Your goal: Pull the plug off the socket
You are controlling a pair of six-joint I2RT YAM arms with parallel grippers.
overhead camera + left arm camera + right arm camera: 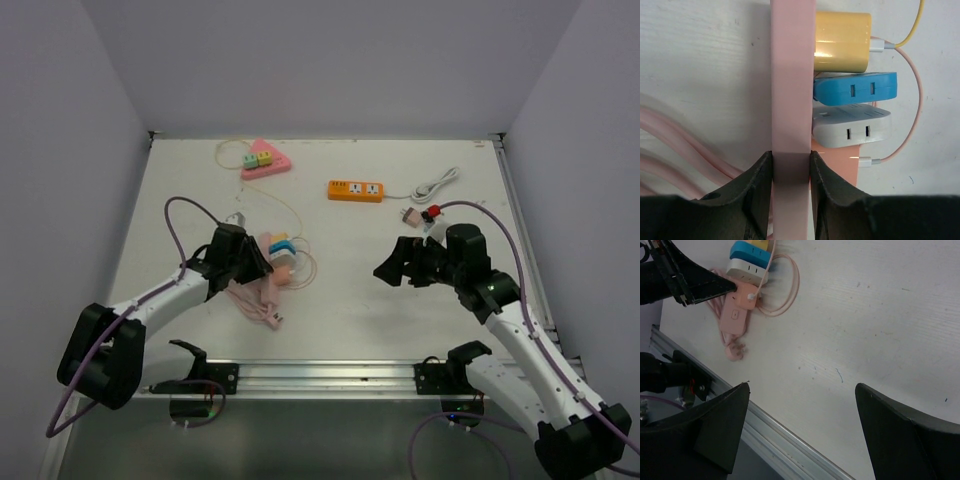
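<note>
My left end effector is clamping the pale-pink plastic socket strip, bracing it; just ahead, the yellow plastic plug, blue plug and white plug are sitting. My right end effector is gaping wide; the pull is calling it over.

**A:** what's actually sitting on the white tabletop?

**B:** pink triangular socket block at 11 o'clock, orange rectangular power strip at 1, white coiled cord at 2, pink plastic socket strip plus pink cable bundle around 8.
</note>
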